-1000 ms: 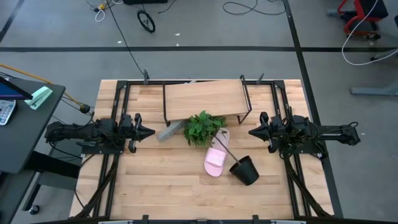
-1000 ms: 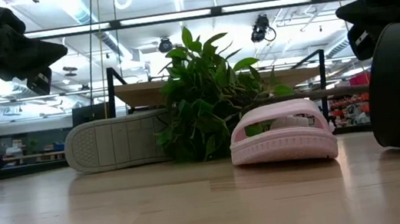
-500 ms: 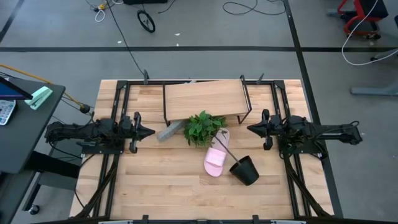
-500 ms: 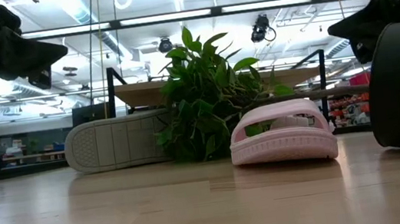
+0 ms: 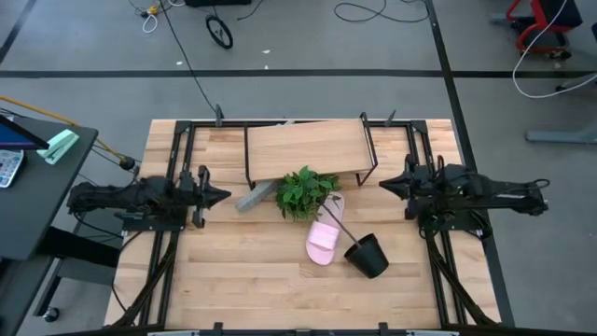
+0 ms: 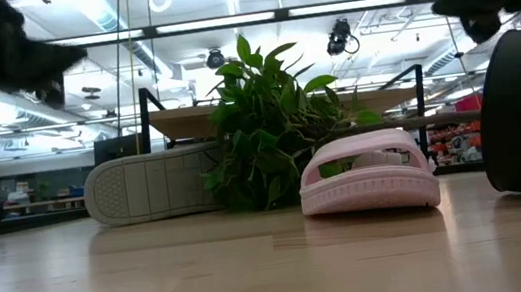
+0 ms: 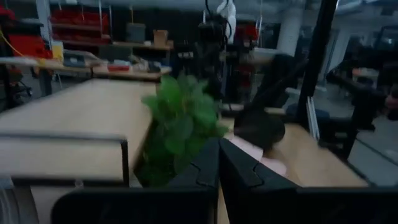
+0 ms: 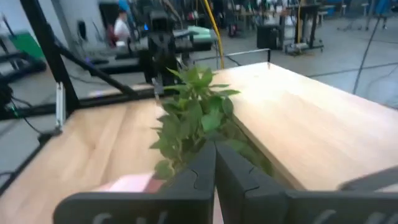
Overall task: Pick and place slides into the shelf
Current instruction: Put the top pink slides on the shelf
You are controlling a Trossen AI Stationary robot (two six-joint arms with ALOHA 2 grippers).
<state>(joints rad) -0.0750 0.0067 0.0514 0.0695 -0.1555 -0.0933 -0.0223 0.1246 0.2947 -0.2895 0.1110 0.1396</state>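
- Since a second ago the right end effector (image 5: 384, 188) has pulled back toward the right edge of the desk (image 5: 233, 280) and a little toward the far side; the left end effector (image 5: 224, 195) has barely shifted, and the slides, plant and pot lie as before.
- Right end effector: fingers pressed together, holding nothing, above the desk just right of the shelf (image 5: 303, 147).
- Left end effector: fingers also closed and empty, hovering left of the shelf, pointing toward the middle.
- The grey slide (image 5: 252, 197) lies tipped on its side, partly beneath the shelf's left front corner, sole facing the low camera.
- The plant (image 5: 304, 191) lies in front of the shelf, between the two slides.
- The pink slide (image 5: 325, 238) rests flat on the desk in front of the plant, with the toppled black pot (image 5: 367, 255) just beside it on the right.
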